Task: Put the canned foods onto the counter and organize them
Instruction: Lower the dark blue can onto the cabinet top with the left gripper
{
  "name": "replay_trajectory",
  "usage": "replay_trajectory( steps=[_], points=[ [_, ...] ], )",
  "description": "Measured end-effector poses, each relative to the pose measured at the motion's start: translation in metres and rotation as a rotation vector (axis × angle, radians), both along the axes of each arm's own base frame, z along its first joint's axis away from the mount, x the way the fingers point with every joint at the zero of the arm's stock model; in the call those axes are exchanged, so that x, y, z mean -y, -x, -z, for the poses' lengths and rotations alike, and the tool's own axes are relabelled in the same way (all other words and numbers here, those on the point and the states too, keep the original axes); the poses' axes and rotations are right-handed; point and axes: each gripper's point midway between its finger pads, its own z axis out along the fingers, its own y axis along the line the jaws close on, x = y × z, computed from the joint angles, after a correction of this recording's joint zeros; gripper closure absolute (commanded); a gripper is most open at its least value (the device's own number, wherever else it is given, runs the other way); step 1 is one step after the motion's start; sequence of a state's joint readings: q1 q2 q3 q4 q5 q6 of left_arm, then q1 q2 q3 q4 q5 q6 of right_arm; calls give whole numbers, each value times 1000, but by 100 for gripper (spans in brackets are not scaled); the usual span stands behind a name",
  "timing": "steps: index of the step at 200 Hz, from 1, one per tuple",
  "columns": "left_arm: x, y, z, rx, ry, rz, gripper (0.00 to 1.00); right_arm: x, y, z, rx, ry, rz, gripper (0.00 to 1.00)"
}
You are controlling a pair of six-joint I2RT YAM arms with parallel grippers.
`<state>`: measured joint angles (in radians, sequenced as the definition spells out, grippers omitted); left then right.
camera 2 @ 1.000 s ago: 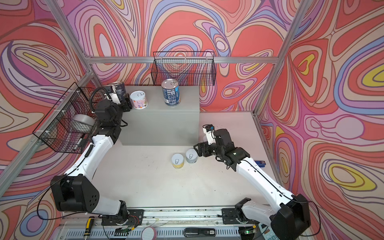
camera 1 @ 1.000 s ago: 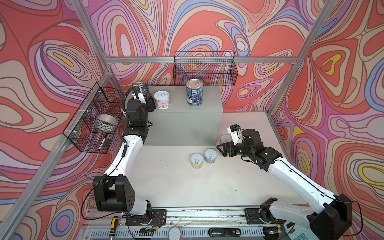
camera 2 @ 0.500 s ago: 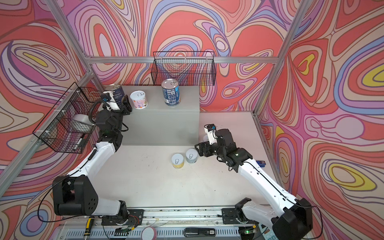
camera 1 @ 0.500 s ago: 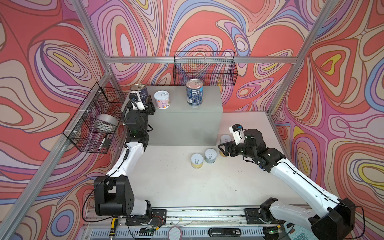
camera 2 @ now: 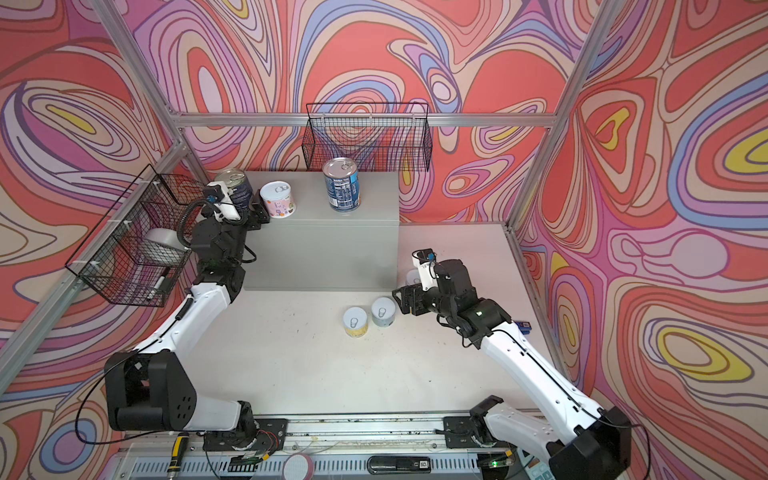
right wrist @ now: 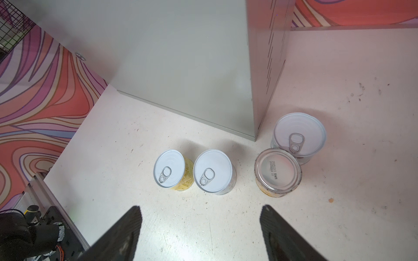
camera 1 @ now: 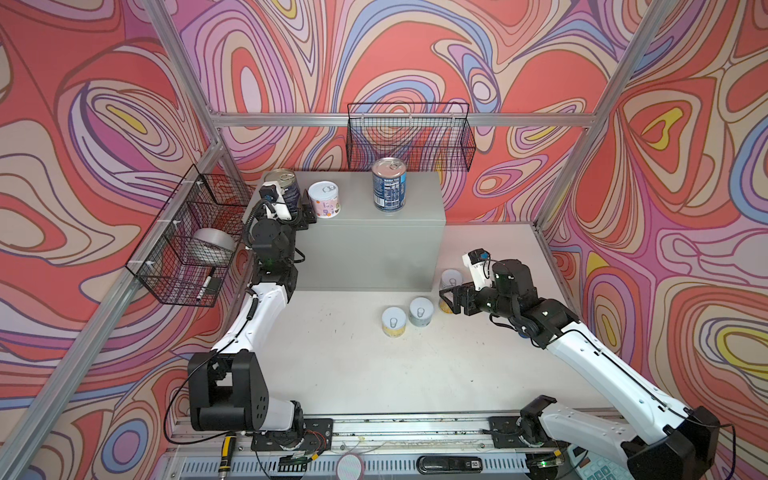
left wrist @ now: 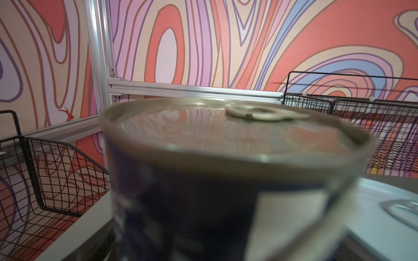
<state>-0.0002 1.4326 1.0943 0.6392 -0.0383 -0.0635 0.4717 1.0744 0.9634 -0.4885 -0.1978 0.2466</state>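
The left gripper [camera 1: 300,208] had just spread apart — the tall dark-blue can [camera 1: 284,188] stood freed between its jaws on the surface [camera 1: 415,216]. The right gripper [right wrist: 200,228], apart and empty, hovered short of four floor cans.

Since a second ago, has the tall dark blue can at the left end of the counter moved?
Yes. The tall dark blue can settled upright on the counter, still beside the pink can.

3 cans [camera 1: 388,189] upright on counter [camera 1: 419,208] – 4 on tabletop
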Motion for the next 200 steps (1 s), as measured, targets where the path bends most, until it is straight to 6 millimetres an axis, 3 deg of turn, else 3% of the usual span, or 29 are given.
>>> replay_trajectory(
  steps=[141, 200],
  points=[
    [-13, -28, -2, -81, -26, -57, 0, 2, 1, -3, 6, 0, 8, 15],
    [-6, -17, -3, -45, -35, -11, 0, 2, 1, -3, 2, -5, 11, 15]
  ],
)
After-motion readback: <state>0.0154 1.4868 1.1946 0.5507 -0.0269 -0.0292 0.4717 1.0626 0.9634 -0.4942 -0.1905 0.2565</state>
